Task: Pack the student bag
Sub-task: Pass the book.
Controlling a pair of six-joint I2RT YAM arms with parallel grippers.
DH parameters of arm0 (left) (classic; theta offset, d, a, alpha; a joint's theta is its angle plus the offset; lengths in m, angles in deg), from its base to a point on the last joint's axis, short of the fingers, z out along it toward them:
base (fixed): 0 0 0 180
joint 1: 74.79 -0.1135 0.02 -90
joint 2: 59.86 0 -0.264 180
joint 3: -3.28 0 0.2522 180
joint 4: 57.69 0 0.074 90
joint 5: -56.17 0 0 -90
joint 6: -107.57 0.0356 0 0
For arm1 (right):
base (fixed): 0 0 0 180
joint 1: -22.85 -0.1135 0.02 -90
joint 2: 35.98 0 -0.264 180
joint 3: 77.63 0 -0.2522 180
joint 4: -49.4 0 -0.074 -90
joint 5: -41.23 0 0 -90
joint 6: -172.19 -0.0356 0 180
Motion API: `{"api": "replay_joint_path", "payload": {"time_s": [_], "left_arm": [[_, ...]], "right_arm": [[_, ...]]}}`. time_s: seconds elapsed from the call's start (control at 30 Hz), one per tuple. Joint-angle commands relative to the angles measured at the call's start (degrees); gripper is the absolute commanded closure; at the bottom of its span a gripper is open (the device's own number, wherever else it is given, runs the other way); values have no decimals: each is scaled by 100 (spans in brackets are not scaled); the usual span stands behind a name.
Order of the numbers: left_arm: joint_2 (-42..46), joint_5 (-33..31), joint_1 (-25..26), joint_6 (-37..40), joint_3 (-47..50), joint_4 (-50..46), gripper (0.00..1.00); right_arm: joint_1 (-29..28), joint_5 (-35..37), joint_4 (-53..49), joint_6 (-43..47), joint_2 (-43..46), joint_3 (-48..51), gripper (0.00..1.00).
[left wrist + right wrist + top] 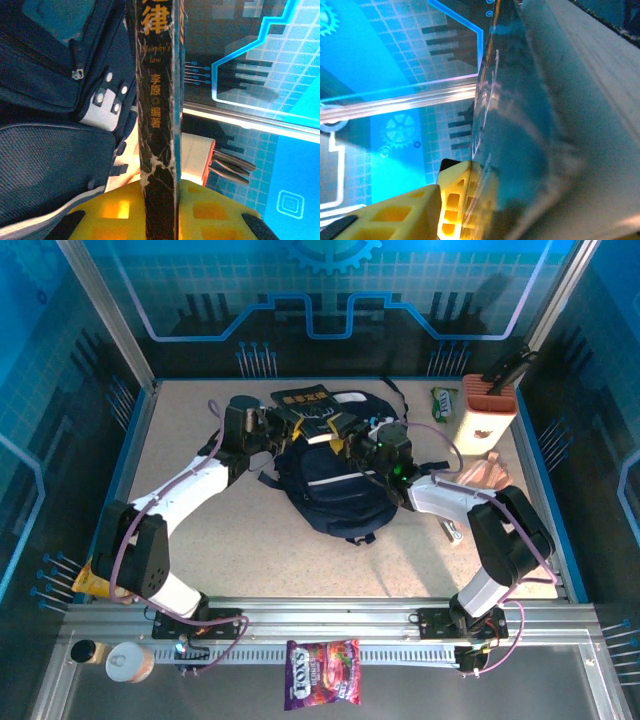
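The student bag [335, 490], a dark navy backpack with thin white stripes, lies in the middle of the table. It also takes up the left of the left wrist view [50, 100], where a pale grey buckle patch [102, 107] shows. A black marbled book [305, 400] with gold lettering is held over the bag's far end. My left gripper [272, 425] is shut on the book's spine [157, 90], with yellow fingers on both sides [160, 185]. My right gripper [358, 440] is closing on the glossy cover [520, 125] from the other side [480, 170]; its second finger is hidden.
A tan pen holder [488, 410] with dark pens stands at the back right, a green packet [445, 400] beside it and a pink item [480, 472] in front. A purple sweet bag [322, 687] lies on the front rail. A cup [128, 662] sits front left.
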Motion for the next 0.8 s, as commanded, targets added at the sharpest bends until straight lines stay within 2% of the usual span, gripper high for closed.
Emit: {"api": "replay_joint_path", "payload": {"time_s": [0.0,0.2,0.23,0.3,0.4,0.5,0.63,0.77], "left_arm": [[204,354,37,313,123,106,84],[292,388,27,512,235,-9,71],[323,382,21,597,235,-58,67],[375,376,11,919,178,-285,54],[412,462,11,1811,-175,-980,38],[405,445,49,2785,-645,-1946,27],[353,397,186,3831,-1015,-2625,20],[133,-44,595,4967,-1492,-3384,18]], "right_arm": [[2,50,72,141,-33,-189,61],[-6,57,-379,507,142,-277,81],[2,68,-443,619,190,-280,84],[26,104,-686,933,362,-277,89],[126,147,-1017,1442,727,-192,92],[327,84,-1493,1931,1212,-57,93],[738,-51,-2111,2430,1929,288,94],[1185,-76,-3286,3089,2714,408,94]]}}
